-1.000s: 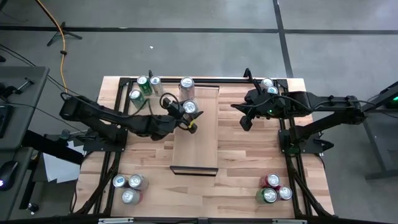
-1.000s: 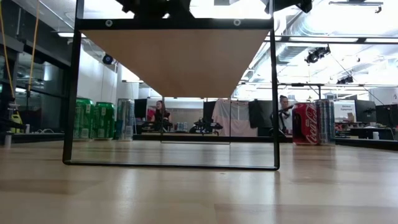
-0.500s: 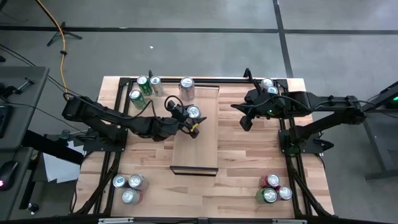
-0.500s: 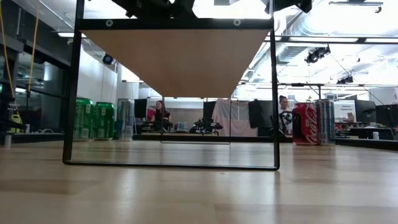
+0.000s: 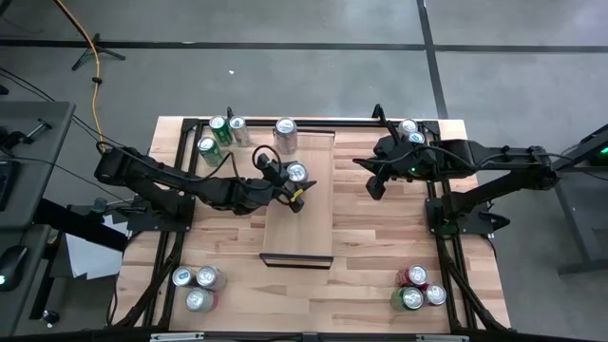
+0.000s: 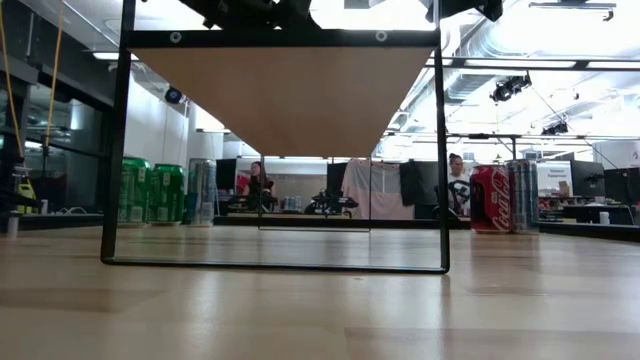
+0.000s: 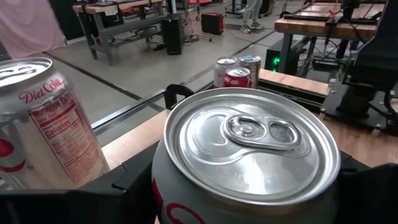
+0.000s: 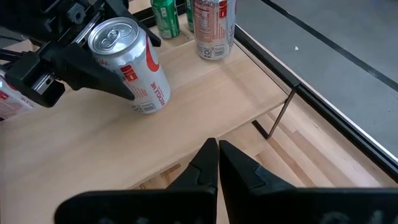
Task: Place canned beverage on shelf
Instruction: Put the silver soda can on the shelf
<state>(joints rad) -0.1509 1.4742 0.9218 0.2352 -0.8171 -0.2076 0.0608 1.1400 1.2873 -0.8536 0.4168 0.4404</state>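
**Four cameras, one shelf**

The high view looks straight down on the table (image 5: 380, 237), shelf (image 5: 299, 214) at frame centre. The low view looks level under it into the room. The left wrist camera sits close on a can (image 7: 249, 155); the right wrist view shares it (image 8: 134, 65).

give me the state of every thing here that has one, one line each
left gripper: part open at the silver can, over the shelf
silver can: not held, upright, base on the board; unopened
Diet Coke can: upright at the shelf's far end, free
shelf: raised on its dark frame, near part bare
right gripper: shut, holding nothing, right of the shelf
corner can clusters: upright on the table
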